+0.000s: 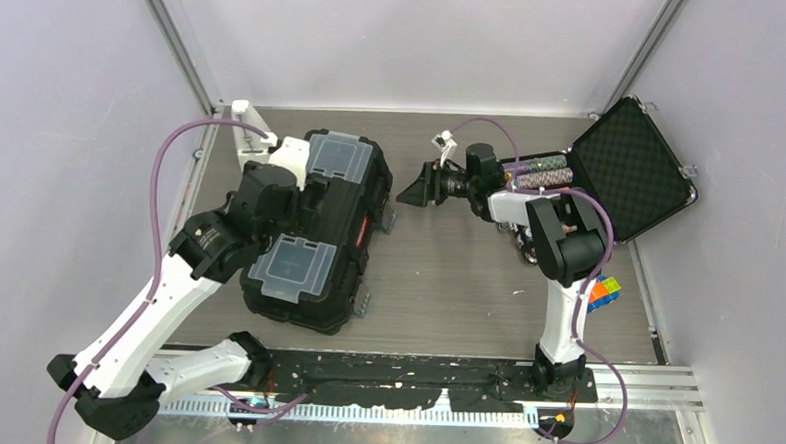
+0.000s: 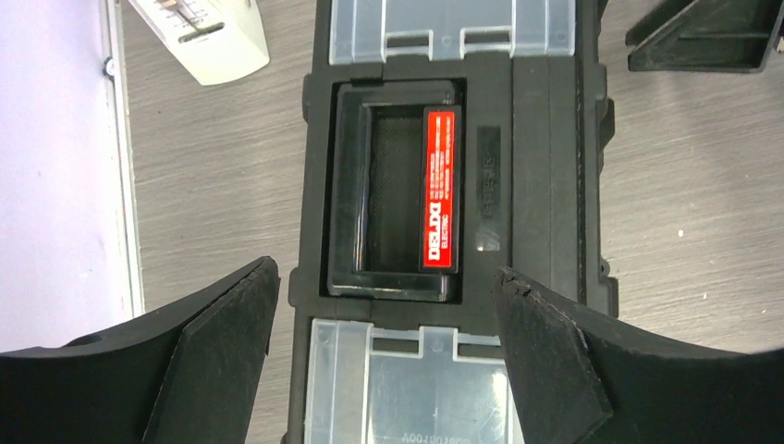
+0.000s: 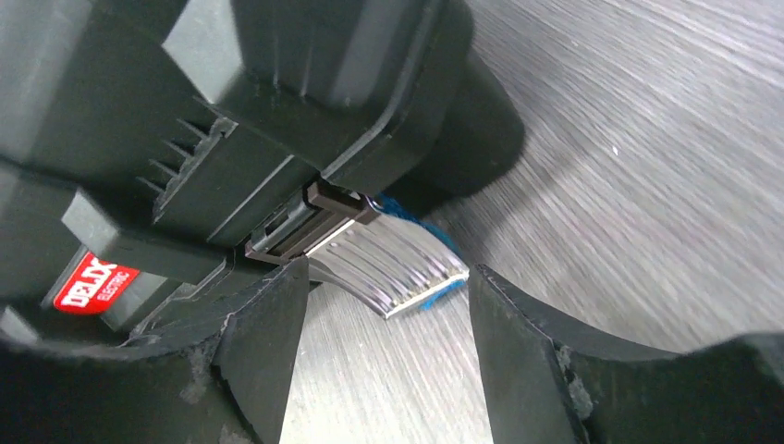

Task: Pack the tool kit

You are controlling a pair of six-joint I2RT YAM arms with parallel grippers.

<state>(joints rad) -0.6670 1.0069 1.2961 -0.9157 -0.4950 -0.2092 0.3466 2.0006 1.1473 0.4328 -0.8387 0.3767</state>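
Observation:
The tool kit [image 1: 353, 235], a large black box with its lid down, lies left of centre. Two clear lid compartments [image 1: 337, 155] [image 1: 292, 263] flank its red-labelled handle [image 2: 440, 190], which lies flat in its recess. My left gripper [image 2: 385, 275] hovers over the handle, open and empty, with its fingers spread to either side of the lid. My right gripper [image 3: 388, 270] is open at the box's right side. A ribbed silvery latch [image 3: 398, 264] with blue behind it sticks out from the box just beyond its fingertips. No loose tools show.
A smaller foam-lined black case [image 1: 632, 167] stands open at the back right with rows of poker chips [image 1: 541, 171]. A coloured cube [image 1: 603, 291] lies by the right arm. A white block [image 2: 208, 32] sits at the back left. A second latch [image 1: 363, 301] juts out nearer the front.

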